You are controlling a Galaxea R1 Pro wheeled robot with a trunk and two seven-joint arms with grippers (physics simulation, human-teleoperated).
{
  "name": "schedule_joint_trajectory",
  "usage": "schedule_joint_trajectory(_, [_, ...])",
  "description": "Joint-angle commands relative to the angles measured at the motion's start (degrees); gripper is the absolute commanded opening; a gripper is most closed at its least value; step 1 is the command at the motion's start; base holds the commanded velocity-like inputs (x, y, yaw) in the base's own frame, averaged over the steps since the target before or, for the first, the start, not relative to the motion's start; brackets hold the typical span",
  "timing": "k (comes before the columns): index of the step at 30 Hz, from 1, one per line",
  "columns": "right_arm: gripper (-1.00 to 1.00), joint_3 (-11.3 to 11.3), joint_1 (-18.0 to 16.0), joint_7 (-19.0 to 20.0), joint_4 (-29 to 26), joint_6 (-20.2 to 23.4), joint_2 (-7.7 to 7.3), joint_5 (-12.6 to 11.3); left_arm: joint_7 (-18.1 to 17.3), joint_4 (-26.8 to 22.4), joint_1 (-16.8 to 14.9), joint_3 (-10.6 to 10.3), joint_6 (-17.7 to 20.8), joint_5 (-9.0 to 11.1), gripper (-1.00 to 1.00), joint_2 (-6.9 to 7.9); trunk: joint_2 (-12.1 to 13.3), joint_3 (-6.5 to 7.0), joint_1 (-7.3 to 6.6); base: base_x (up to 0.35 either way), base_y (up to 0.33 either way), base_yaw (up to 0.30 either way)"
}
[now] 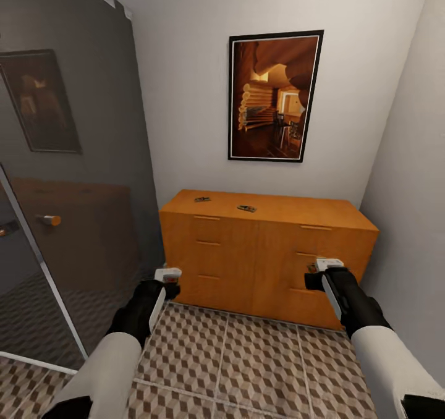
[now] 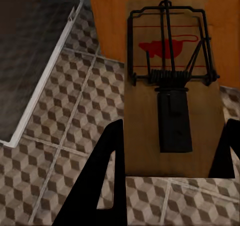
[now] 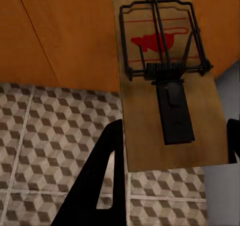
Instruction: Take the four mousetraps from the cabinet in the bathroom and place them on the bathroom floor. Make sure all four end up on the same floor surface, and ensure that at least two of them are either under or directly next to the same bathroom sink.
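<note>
The orange-brown cabinet [image 1: 259, 258] stands against the far wall, with two mousetraps on its top, one [image 1: 202, 199] to the left and one [image 1: 246, 208] near the middle. My left gripper [image 1: 167, 275] hovers before the cabinet's lower left corner, above the bathroom floor [image 1: 247, 363]. In the left wrist view this gripper [image 2: 170, 156] is shut on a wooden mousetrap [image 2: 172, 101] with a red mouse print. My right gripper [image 1: 327, 264] hangs in front of the cabinet's right drawers. The right wrist view shows it [image 3: 170, 151] shut on another mousetrap [image 3: 167, 86].
A glass shower door [image 1: 74, 221] with a metal frame and knob [image 1: 49, 220] closes off the left side. A white wall [image 1: 408, 190] runs close along the right. A framed picture [image 1: 275, 96] hangs above the cabinet. Open tiles lie between me and the cabinet.
</note>
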Motion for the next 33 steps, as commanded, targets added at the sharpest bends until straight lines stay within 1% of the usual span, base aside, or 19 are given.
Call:
schedule_joint_trajectory(1, [-1.0,-0.1,0.0,0.3,2.2,-1.1,0.03,0.5,0.0,2.1,0.0,0.3,-1.6,-0.5,-1.0,-0.07,0.0,-0.06,-0.01,-0.031,0.023,0.0])
schedule_joint_trajectory(2, [-1.0,-0.1,0.0,0.3,5.7,-3.7,0.04,0.6,0.0,5.0,0.0,0.3,-4.1,-0.5,-1.0,-0.07,0.0,-0.06,-0.01,-0.016,0.012,0.0])
schedule_joint_trajectory(6, [-1.0,0.0,0.1,0.2,14.6,-10.5,0.07,0.9,0.1,12.5,0.0,0.4,-10.1,-0.4,-1.0,-0.05,0.0,-0.06,-0.01,-0.006,0.004,0.0])
schedule_joint_trajectory(7, [-1.0,0.0,0.1,-0.1,19.6,-13.8,0.15,1.1,0.2,16.9,0.0,0.5,-11.9,-0.4,-1.0,0.12,0.0,-0.06,-0.01,-0.001,0.001,0.0])
schedule_joint_trajectory(9, [-1.0,0.1,0.1,-0.3,24.6,-17.3,0.28,1.1,0.2,20.9,0.0,0.6,-13.3,-0.4,-1.0,0.9,0.0,-0.06,-0.01,0.0,0.0,0.0])
schedule_joint_trajectory(10, [-1.0,0.1,0.1,-0.4,28.3,-19.8,0.44,1.2,0.2,23.9,0.0,0.6,-14.6,-0.2,-1.0,1.77,0.0,-0.06,-0.01,0.0,0.0,0.0])
schedule_joint_trajectory(11, [-1.0,0.1,0.1,-0.5,31.9,-22.2,0.74,1.3,0.3,27.3,0.0,0.6,-16.8,1.0,-1.0,2.83,0.0,-0.06,-0.01,0.0,0.0,0.0])
schedule_joint_trajectory(12, [-1.0,0.1,0.1,-0.4,35.9,-25.0,1.01,1.3,0.3,32.4,0.0,0.6,-20.1,3.9,-1.0,4.04,0.0,-0.06,-0.01,0.0,0.0,0.0])
schedule_joint_trajectory(13, [-1.0,0.1,0.1,-0.4,38.2,-26.3,1.22,1.3,0.3,35.4,0.0,0.6,-22.0,6.4,-1.0,4.84,0.0,-0.06,-0.01,0.0,0.0,0.0])
schedule_joint_trajectory(14, [-1.0,0.1,0.1,-0.5,39.7,-26.8,1.52,1.3,0.3,36.9,0.0,0.6,-23.0,7.7,-1.0,5.31,0.0,-0.06,-0.01,0.0,0.0,0.0])
schedule_joint_trajectory(15, [-1.0,0.1,0.1,-0.5,41.2,-27.2,1.89,1.3,0.3,38.1,0.0,0.6,-23.7,8.7,-1.0,5.7,0.0,-0.06,-0.01,0.0,0.0,0.0])
schedule_joint_trajectory(17, [-1.0,0.2,0.1,-0.5,44.0,-28.1,2.41,1.3,0.3,39.2,0.0,0.5,-24.6,9.7,-1.0,6.17,0.0,-0.06,-0.01,0.0,0.0,0.0])
schedule_joint_trajectory(20, [-1.0,0.2,0.3,-0.3,46.8,-30.0,2.63,1.1,0.3,39.7,0.0,0.5,-25.0,10.2,-1.0,6.38,0.0,-0.06,-0.01,0.0,0.0,0.0])
schedule_joint_trajectory(23, [-1.0,0.4,0.3,-0.4,47.8,-31.3,2.64,1.3,0.3,39.9,0.1,0.5,-25.4,10.4,-1.0,6.46,0.0,-0.06,-0.01,0.0,0.0,0.0])
schedule_joint_trajectory(25, [-1.0,0.4,0.3,-0.7,48.0,-31.6,2.69,1.3,0.3,40.0,0.4,0.6,-26.4,10.5,-1.0,6.48,0.0,-0.06,-0.01,0.0,0.0,0.0])
schedule_joint_trajectory(28, [-1.0,0.4,0.5,-0.8,48.2,-31.8,2.5,1.1,0.3,40.1,1.6,0.6,-29.1,10.8,-1.0,6.53,0.0,-0.06,-0.01,0.0,0.0,0.0])
schedule_joint_trajectory(29, [-1.0,0.5,0.8,-0.8,48.2,-31.8,2.36,1.1,0.3,40.1,2.1,0.6,-29.8,11.1,-1.0,6.65,0.0,-0.06,-0.01,0.0,0.0,0.0])
schedule_joint_trajectory(32, [-1.0,0.4,1.8,-0.9,48.2,-31.9,2.08,1.0,0.3,40.1,2.7,0.6,-30.8,13.1,-1.0,7.58,0.0,-0.06,-0.01,0.0,0.0,0.0])
schedule_joint_trajectory(33, [-1.0,0.4,2.0,-0.9,48.2,-31.9,1.98,1.0,0.3,40.1,2.8,0.6,-31.0,14.3,-1.0,8.13,0.0,-0.06,-0.01,0.0,0.0,0.0])
